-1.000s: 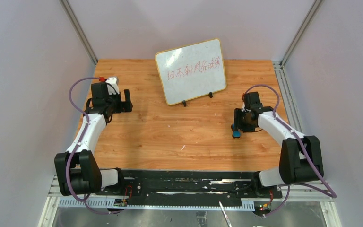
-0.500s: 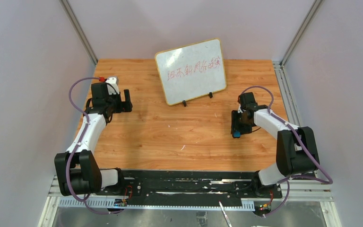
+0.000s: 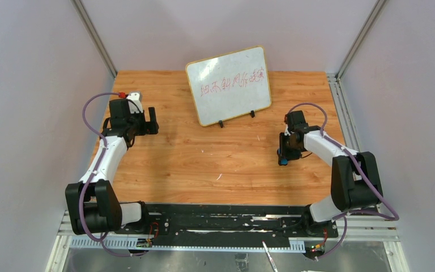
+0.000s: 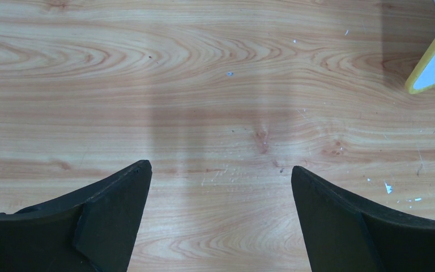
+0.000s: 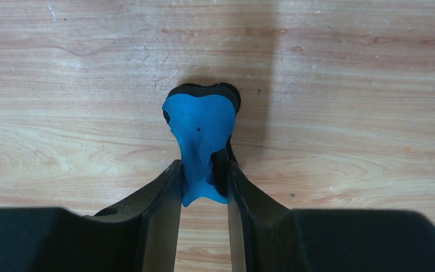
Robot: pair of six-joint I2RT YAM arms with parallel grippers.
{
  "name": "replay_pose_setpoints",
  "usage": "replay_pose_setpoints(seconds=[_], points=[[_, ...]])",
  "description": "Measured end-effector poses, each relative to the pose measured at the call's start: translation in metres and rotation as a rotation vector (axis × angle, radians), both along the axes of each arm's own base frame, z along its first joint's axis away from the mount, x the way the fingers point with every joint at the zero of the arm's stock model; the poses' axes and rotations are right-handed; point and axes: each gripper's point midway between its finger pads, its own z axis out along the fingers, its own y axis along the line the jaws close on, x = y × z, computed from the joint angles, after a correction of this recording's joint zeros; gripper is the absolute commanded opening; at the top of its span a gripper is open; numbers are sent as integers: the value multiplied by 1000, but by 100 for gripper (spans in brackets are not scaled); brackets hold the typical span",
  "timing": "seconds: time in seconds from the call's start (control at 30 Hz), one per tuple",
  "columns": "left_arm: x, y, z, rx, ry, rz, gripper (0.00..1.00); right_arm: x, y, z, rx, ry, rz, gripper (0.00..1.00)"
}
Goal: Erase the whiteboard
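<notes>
Blue foam, the eraser (image 5: pixel 200 133), is being squeezed between the fingers of the right gripper (image 5: pixel 203 167), pinched narrow at the grip, with its dark underside turned toward the wooden table (image 3: pixel 204 164). Nothing is being grasped by the left gripper (image 4: pixel 218 173). Its jaws are being held wide apart over bare wood at the left side, and only a framed corner of the board is being caught at the edge of its wrist view.

The whiteboard (image 3: pixel 229 85) is being propped on two small black feet at the far middle of the table, slightly askew and leaning back. The eraser is being held well apart from it, nearer the bases and off to the right.

Only the securing of the tool is judged to be done. A full line of red handwriting is being displayed across the middle of the board, so the approach and all of the wiping are judged to be left.

That red script is being rendered too small to be read. Characters are suggested, nothing more. No brand or label is being shown anywhere.
</notes>
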Motion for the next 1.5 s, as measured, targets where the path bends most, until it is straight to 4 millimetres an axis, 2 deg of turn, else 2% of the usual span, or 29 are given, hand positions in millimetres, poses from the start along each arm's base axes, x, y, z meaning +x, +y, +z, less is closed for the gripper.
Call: replay_pose_setpoints(seconds=[0.17, 0.37, 1.0, 1.1, 1.2, 1.23, 1.5], points=[[0, 0, 0, 0, 0, 0, 98, -1, 5, -1, -3, 2, 18, 24], [0, 0, 0, 0, 0, 0, 98, -1, 4, -1, -8, 1, 18, 33], [0, 0, 3, 1, -8, 1, 98, 1, 6, -4, -27, 21, 28, 34], [0, 0, 3, 1, -8, 1, 98, 1, 6, -4, -28, 25, 29, 27], [0, 0, 3, 1, -8, 1, 98, 1, 6, -4, -29, 25, 30, 5], [0, 0, 3, 1, -8, 1, 98, 1, 6, -5, -29, 25, 32, 1], [0, -1, 3, -5, -8, -2, 98, 1, 7, -3, -31, 21, 39, 1]])
